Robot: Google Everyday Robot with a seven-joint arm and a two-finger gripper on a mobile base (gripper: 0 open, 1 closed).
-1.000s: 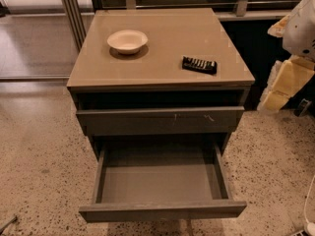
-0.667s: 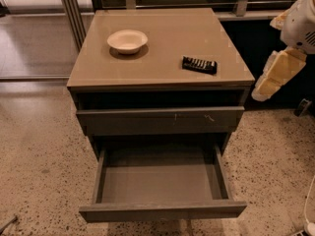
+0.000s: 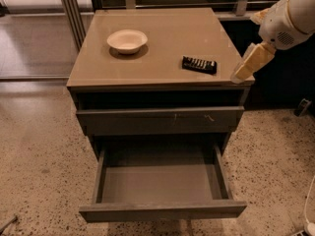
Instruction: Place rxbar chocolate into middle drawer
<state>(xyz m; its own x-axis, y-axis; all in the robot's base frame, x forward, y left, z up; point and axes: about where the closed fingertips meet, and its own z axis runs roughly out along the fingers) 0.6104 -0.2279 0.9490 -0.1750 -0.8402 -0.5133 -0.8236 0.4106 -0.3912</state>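
The rxbar chocolate, a flat black bar with white markings, lies on the tan cabinet top, right of centre near the front edge. The middle drawer is pulled out wide and its grey inside holds nothing. Above it is a shut grey drawer front with small pale scratches. My gripper, cream-coloured on a white arm, hangs at the right front corner of the cabinet top. It is a short way right of the bar and apart from it, and it holds nothing.
A white bowl sits on the cabinet top at the left back. Metal posts stand behind the cabinet on the left. Speckled floor surrounds the open drawer. A dark space with a cable lies to the right.
My gripper has moved left and slightly down, from beside the cabinet to over its right front corner, closer to the bar. The bar, bowl and drawer have not moved.
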